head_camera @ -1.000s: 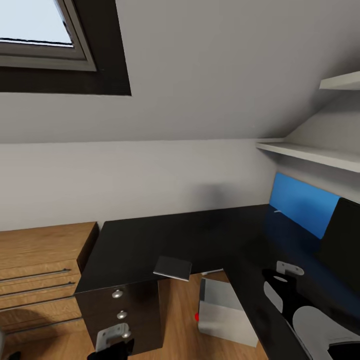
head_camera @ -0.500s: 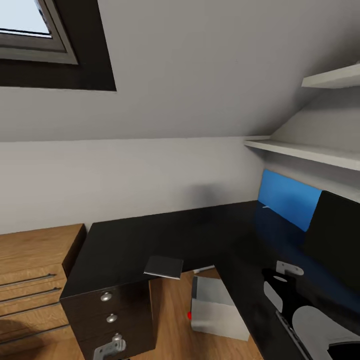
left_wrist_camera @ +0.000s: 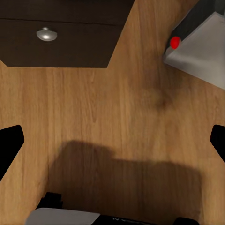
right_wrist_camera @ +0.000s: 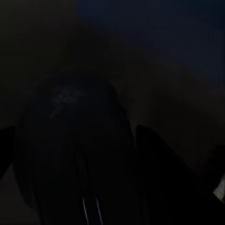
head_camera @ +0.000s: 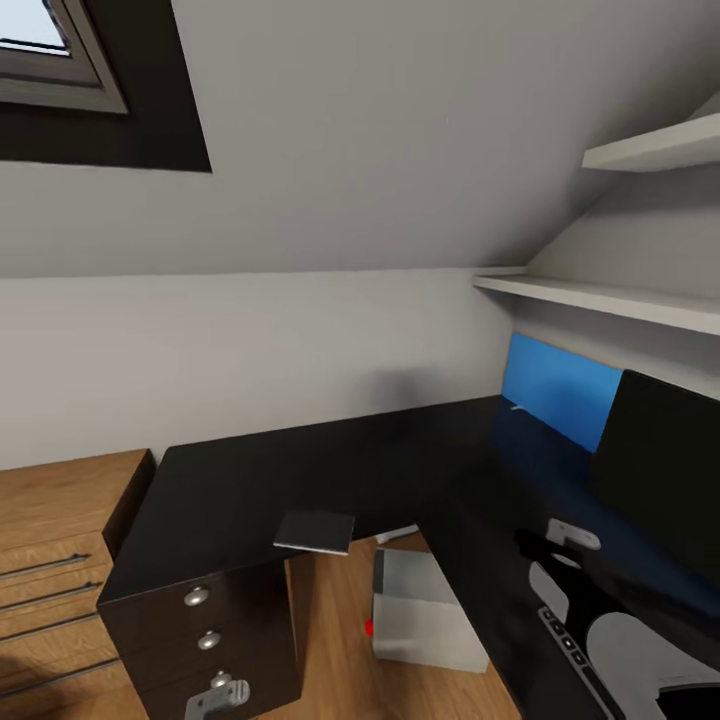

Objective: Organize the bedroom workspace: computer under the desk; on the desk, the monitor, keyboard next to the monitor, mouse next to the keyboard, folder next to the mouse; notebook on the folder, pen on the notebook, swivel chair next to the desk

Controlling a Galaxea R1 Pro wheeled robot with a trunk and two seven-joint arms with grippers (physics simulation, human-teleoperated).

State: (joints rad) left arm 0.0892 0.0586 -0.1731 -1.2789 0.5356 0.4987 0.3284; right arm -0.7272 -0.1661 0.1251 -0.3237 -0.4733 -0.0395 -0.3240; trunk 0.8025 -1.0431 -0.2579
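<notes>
The black desk (head_camera: 330,475) runs along the wall and turns down the right side. A thin dark grey notebook (head_camera: 314,531) lies at its front edge above the drawer unit. The pale computer (head_camera: 420,612) stands on the floor under the desk, red light showing; its corner (left_wrist_camera: 199,47) also appears from the left wrist. The monitor (head_camera: 668,470) stands on the desk at the right, and a strip of the keyboard (head_camera: 572,650) lies below it. My right gripper (head_camera: 541,549) is over the desk, shut on the dark mouse (right_wrist_camera: 70,150). My left gripper (left_wrist_camera: 112,143) hangs open over the wood floor.
A blue wall panel (head_camera: 555,388) sits behind the monitor, with white shelves (head_camera: 600,297) above it. A light oak cabinet (head_camera: 55,560) stands left of the desk. The drawer unit's silver knobs (head_camera: 197,596) face me. A skylight (head_camera: 50,50) is at the upper left.
The whole head view has swung to the right, so the camera moved: desk, notebook and computer slid left in the picture. The keyboard's edge has come into sight. Both arms keep their poses.
</notes>
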